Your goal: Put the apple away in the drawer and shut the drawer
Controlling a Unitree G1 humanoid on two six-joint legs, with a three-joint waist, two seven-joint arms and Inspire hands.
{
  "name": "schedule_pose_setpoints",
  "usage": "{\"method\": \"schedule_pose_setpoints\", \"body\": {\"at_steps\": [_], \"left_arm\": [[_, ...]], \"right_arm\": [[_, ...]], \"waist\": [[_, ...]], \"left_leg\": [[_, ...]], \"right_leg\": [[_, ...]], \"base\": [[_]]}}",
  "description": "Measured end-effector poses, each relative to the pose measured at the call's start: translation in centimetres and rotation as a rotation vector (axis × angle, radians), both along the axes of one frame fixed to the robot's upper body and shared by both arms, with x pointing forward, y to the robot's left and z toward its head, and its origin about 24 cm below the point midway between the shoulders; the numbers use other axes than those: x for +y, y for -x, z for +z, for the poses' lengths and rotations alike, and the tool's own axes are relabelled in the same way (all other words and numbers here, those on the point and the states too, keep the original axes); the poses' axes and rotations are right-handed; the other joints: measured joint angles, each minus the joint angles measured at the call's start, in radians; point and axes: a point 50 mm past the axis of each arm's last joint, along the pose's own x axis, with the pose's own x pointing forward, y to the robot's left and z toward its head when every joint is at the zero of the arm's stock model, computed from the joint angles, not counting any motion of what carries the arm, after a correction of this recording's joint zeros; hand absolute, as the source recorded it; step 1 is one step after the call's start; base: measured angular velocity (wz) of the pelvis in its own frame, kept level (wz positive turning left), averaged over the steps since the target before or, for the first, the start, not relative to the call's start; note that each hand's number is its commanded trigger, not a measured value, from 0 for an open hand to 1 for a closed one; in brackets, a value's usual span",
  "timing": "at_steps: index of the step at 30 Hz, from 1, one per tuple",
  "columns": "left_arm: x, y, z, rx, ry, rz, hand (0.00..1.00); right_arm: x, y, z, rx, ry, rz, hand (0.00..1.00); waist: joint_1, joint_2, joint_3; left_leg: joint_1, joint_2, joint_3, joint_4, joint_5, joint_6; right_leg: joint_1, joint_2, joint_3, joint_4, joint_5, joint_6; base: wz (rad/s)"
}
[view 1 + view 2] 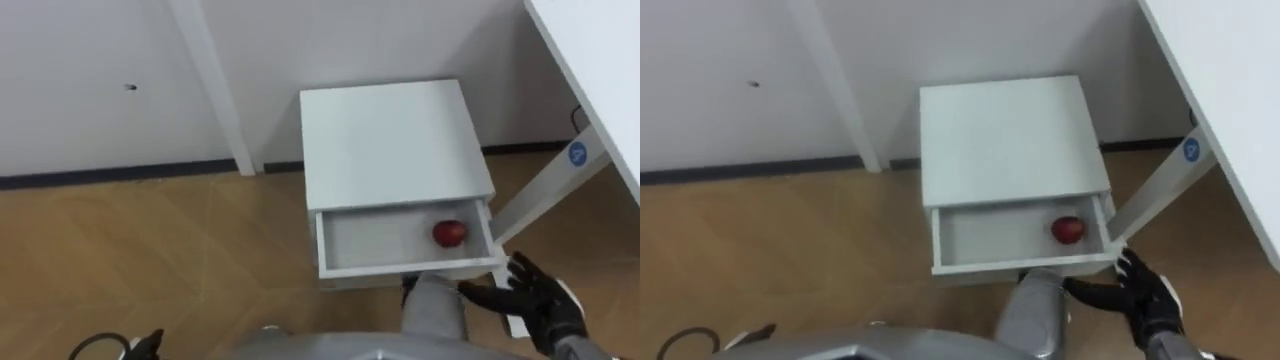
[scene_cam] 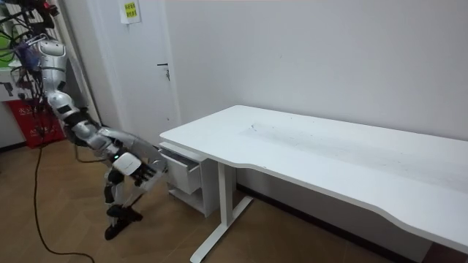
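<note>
**Eye views.** The floor [image 1: 150, 240] is wood laid in a herringbone pattern. It meets a white wall [image 1: 100, 60] along a dark baseboard [image 1: 100, 176]. A white cabinet [image 1: 390, 140] stands against the wall. Its drawer [image 1: 370, 240] is pulled open toward the robot. The apple [image 1: 450, 233] is red and lies inside the drawer, at the right end. A white counter [image 1: 600, 60] runs along the right edge, and its slanted leg [image 1: 550, 185] passes just beside the cabinet's right side. The right hand [image 1: 540, 300] is low, just beside the drawer's front right corner. Its fingers are spread, straight, hold nothing and point forward, with only the thumb pointing left along the drawer front. Whether they touch the front cannot be told.

**Room view.** The robot stands at the room view's left, bent forward in front of the cabinet, which sits under the end of the counter. The right arm reaches down and forward, with the hand at the open drawer front. A closed door [image 2: 142, 73] is in the wall to the left of the cabinet.
</note>
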Motion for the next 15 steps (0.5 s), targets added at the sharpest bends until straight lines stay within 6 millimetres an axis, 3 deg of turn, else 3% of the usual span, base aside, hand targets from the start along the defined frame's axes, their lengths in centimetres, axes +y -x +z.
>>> {"method": "schedule_pose_setpoints", "body": {"at_steps": [1, 3, 4, 5, 6, 8, 9, 10, 11, 12, 14, 15], "left_arm": [[-0.1, 0.3, -0.1, 0.011, 0.005, 0.020, 0.00], [-0.4, 0.7, -0.2, 0.018, 0.001, 0.044, 0.00], [-0.6, 0.8, -0.3, 0.026, 0.002, 0.054, 0.00], [-0.7, 1.0, -0.3, 0.035, 0.001, 0.059, 0.00], [-0.8, 1.3, -0.4, 0.044, -0.003, 0.070, 0.00], [-1.2, 2.6, -0.5, 0.075, -0.005, 0.097, 0.00], [-1.3, 3.6, -0.6, 0.097, -0.009, 0.120, 0.00], [-0.3, 2.5, -0.3, 0.066, -0.034, 0.103, 0.00], [0.3, 2.0, -0.1, 0.045, -0.051, 0.096, 0.00], [0.5, 2.1, 0.0, 0.044, -0.065, 0.104, 0.00], [-0.2, 3.2, -0.2, 0.072, -0.053, 0.120, 0.00], [-0.8, 3.4, -0.4, 0.081, -0.041, 0.121, 0.00]], "right_arm": [[0.3, 2.0, -0.4, 0.077, -0.005, -0.013, 0.00], [1.0, 3.9, -0.9, 0.172, -0.020, -0.009, 0.00], [1.3, 4.4, -1.1, 0.211, -0.029, -0.009, 0.00], [1.4, 4.5, -1.2, 0.224, -0.031, -0.006, 0.00], [1.5, 4.3, -1.3, 0.231, -0.032, -0.003, 0.00], [1.5, 3.3, -1.4, 0.230, -0.022, -0.005, 0.00], [1.7, 2.1, -1.5, 0.212, -0.016, -0.006, 0.00], [1.9, 2.1, -1.6, 0.217, -0.016, -0.007, 0.00], [1.9, 2.1, -1.7, 0.229, -0.009, 0.000, 0.00], [1.6, 1.5, -1.6, 0.252, 0.015, 0.021, 0.00], [1.2, 0.6, -1.5, 0.233, 0.036, 0.014, 0.00], [0.9, 0.1, -1.3, 0.223, 0.050, 0.008, 0.00]], "waist": [[-0.009, -0.003, 0.0024], [-0.021, 0.007, 0.0035], [-0.026, 0.013, 0.0075], [-0.030, 0.019, 0.0060], [-0.032, 0.033, 0.0085], [-0.037, 0.041, 0.0093], [-0.038, 0.009, 0.0033], [-0.036, 0.022, 0.0188], [-0.033, 0.033, 0.0205], [-0.018, 0.031, 0.0250], [-0.029, 0.016, 0.0268], [-0.032, 0.021, 0.0231]], "left_leg": [[0.000, -0.001, 0.001, 0.007, -0.004, 0.007], [0.001, 0.002, 0.001, 0.020, -0.012, 0.018], [0.000, 0.005, 0.001, 0.027, -0.018, 0.018], [0.001, 0.006, 0.001, 0.028, -0.019, 0.016], [0.004, 0.007, 0.000, 0.023, -0.025, 0.002], [0.029, -0.013, 0.016, -0.016, -0.019, -0.130], [0.034, -0.025, 0.003, 0.037, -0.034, -0.233], [-0.033, 0.065, -0.118, 0.240, -0.085, -0.117], [-0.060, 0.088, -0.144, 0.283, -0.191, -0.125], [-0.083, 0.079, -0.137, 0.340, -0.208, -0.087], [-0.066, 0.041, -0.132, 0.294, -0.199, -0.105], [-0.058, 0.023, -0.119, 0.236, -0.164, -0.106]], "right_leg": [[-0.066, 0.009, -0.025, 0.068, -0.033, 0.000], [-0.140, 0.012, -0.062, 0.114, -0.065, -0.006], [-0.169, 0.012, -0.067, 0.129, -0.073, -0.007], [-0.180, 0.009, -0.064, 0.137, -0.074, -0.007], [-0.188, 0.004, -0.054, 0.136, -0.073, -0.007], [-0.180, 0.002, -0.042, 0.125, -0.071, -0.017], [-0.174, -0.024, -0.017, 0.112, -0.070, -0.013], [-0.185, -0.038, 0.020, 0.148, -0.078, 0.001], [-0.195, -0.045, 0.044, 0.170, -0.080, 0.009], [-0.175, -0.053, 0.085, 0.169, -0.085, 0.015], [-0.092, -0.084, 0.084, 0.164, -0.085, 0.017], [-0.060, -0.085, 0.081, 0.130, -0.083, 0.016]], "base": [[-0.10], [-0.06], [-0.08], [-0.05], [-0.08], [-0.23], [0.05], [0.27], [0.37], [0.11], [0.05], [0.12]]}}
